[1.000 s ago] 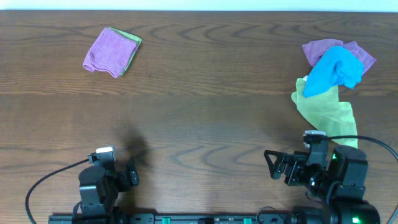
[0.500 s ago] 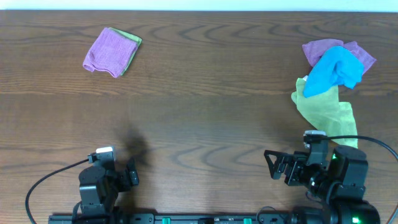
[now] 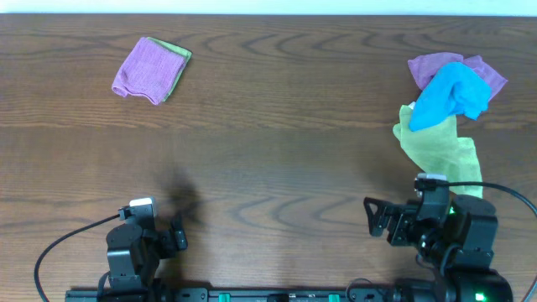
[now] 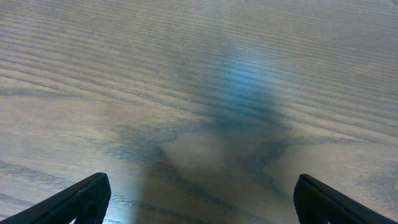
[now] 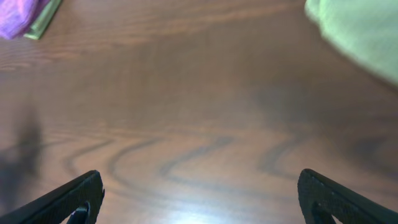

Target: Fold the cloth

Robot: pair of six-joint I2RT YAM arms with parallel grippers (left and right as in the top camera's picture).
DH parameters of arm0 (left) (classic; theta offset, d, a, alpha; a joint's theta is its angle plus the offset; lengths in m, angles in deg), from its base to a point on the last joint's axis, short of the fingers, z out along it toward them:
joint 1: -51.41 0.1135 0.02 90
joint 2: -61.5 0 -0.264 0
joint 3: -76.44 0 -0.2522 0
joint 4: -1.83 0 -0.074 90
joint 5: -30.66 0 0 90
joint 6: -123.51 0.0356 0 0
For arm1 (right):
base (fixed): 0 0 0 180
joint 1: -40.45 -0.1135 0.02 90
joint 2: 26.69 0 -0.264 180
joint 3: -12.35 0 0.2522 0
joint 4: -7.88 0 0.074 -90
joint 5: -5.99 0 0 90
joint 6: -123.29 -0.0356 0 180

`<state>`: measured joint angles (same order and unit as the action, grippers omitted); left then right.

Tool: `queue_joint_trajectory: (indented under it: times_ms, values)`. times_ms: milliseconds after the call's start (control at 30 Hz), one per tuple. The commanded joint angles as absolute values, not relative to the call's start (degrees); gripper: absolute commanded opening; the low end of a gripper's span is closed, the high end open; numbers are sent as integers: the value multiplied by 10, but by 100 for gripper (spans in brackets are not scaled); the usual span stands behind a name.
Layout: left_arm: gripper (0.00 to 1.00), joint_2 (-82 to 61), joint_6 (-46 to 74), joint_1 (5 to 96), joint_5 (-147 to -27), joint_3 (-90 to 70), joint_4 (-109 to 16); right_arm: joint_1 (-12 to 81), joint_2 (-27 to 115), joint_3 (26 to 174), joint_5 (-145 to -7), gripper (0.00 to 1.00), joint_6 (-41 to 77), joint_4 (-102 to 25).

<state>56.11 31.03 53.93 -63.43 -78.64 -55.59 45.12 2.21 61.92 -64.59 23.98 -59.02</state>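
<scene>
The lilac-purple cloth (image 3: 144, 70) lies at the far left of the table, folded over on top of a lime-green cloth (image 3: 179, 55). A corner of the lilac cloth also shows at the top left of the right wrist view (image 5: 17, 15). My left gripper (image 3: 179, 235) is open and empty above bare wood at the near left, as the left wrist view (image 4: 199, 202) shows. My right gripper (image 3: 373, 220) is open and empty at the near right, with only wood between its fingers (image 5: 199, 199). Both grippers are far from the lilac cloth.
A bright blue cloth (image 3: 451, 94) is bunched with a purple cloth (image 3: 433, 64) at the far right. A lime-green cloth (image 3: 440, 151) spreads below them, just beyond my right arm, and shows at the top right of the right wrist view (image 5: 364, 34).
My right arm has shifted slightly to the right and towards the far edge. The left arm and the cloths have not moved.
</scene>
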Motion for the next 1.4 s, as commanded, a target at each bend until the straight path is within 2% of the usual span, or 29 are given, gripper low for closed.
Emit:
queue_joint_trajectory:
  times_ms: [0, 100, 267, 833, 1367]
  values:
    - [95, 565, 323, 539, -632, -800, -563, 429, 10, 609, -709, 99, 326, -562]
    - [95, 565, 323, 539, -632, -800, -563, 415, 0, 585, -751, 99, 376, -532]
    - [95, 565, 323, 539, -632, -800, -563, 411, -44, 518, -822, 99, 385, -497]
    - [95, 565, 323, 539, -632, -800, -563, 411, -246, 360, -829, 99, 385, -490]
    - [95, 565, 323, 539, -632, -800, -563, 411, -253, 355, -829, 99, 385, -489]
